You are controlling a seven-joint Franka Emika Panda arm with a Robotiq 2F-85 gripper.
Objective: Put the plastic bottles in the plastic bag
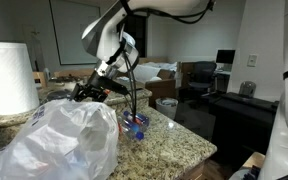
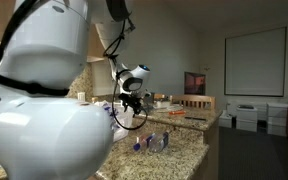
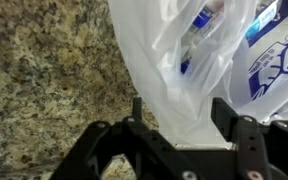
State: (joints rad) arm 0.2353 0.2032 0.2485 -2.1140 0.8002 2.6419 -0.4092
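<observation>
While the hand hangs with fingers apart astride a fold of the bag, a blue-labelled bottle shows through the crinkly translucent plastic, slanting up-right in the wrist view. More bottles sit beside the bag on the speckled granite table.

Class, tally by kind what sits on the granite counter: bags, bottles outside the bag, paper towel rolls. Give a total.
Translucent white plastic bag: 1
Small clear plastic bottles with blue labels, outside the bag: 2
White paper towel roll: 1
Total: 4
</observation>
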